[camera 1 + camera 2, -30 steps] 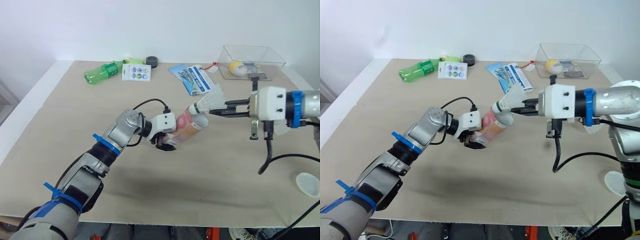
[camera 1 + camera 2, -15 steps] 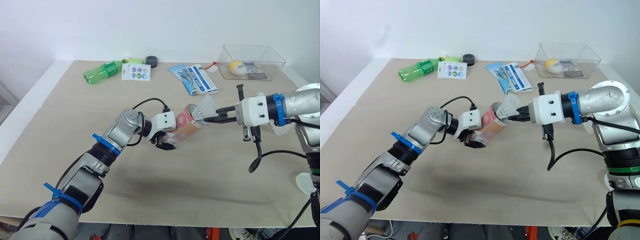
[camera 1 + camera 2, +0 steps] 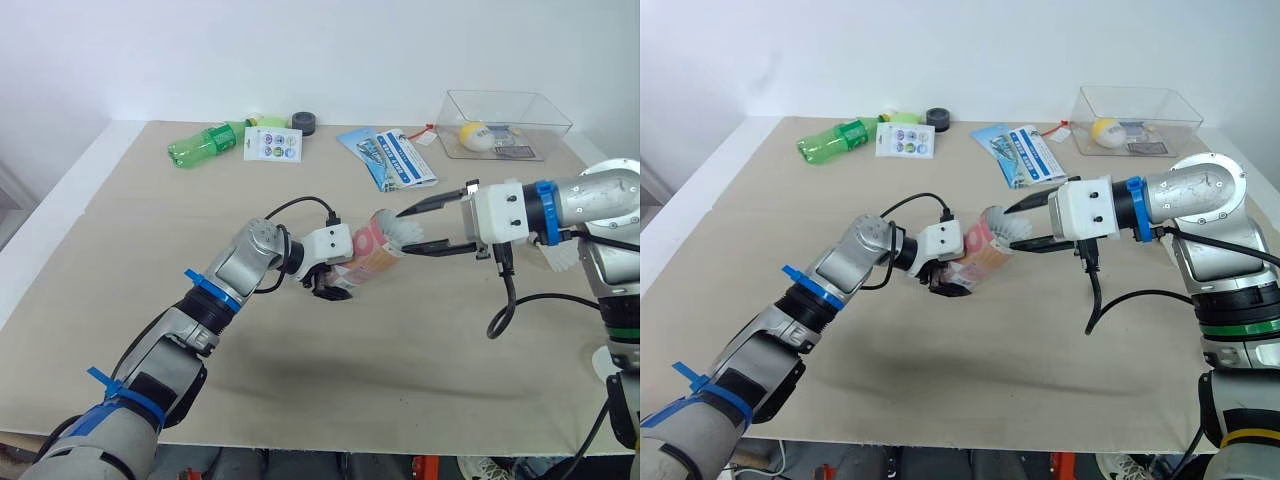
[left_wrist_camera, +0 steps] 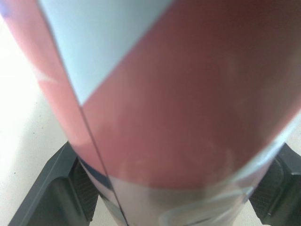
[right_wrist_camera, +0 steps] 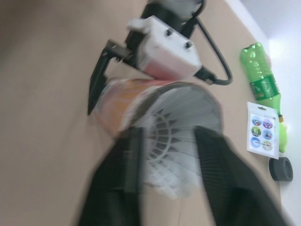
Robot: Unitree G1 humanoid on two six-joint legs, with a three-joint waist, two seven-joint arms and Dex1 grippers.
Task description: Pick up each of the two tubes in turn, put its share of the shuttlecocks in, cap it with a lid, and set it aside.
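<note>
Left eye view, table point(image 3: 300, 400): tan top that carries everything; clutter sits along the far edge.
Left gripper point(image 3: 335, 282): near the middle of the table, jaws clamped on the closed end of the tube. In the left wrist view a dark finger point(image 4: 51, 188) shows on each side of it.
Right gripper point(image 3: 405, 230): right of the middle, aimed at the tube's mouth. Jaws stand apart, one finger on each side of the feather skirt; I cannot tell whether they touch it.
Tube point(image 3: 365, 255): pink and orange, held tilted above the table, open mouth toward the right gripper.
Clear box point(image 3: 520, 105): far right corner, with a yellow and white ball point(image 3: 475, 137) inside.
Green bottle point(image 3: 205, 143): lying near the far edge, left of centre.
Booklet point(image 3: 392, 157): blue, flat, near the far edge between bottle and box.
Sticker card point(image 3: 273, 144): just beside the bottle.
Shuttlecock point(image 5: 176, 136): white, its head inside the tube's mouth, skirt sticking out between the right fingers.
Second shuttlecock point(image 3: 562, 258): white feathers near the right edge, partly hidden behind the right arm.
Lid point(image 3: 602, 362): white, near the front right corner, partly hidden.
Black roll point(image 3: 304, 123): at the far edge, just beyond the card.
</note>
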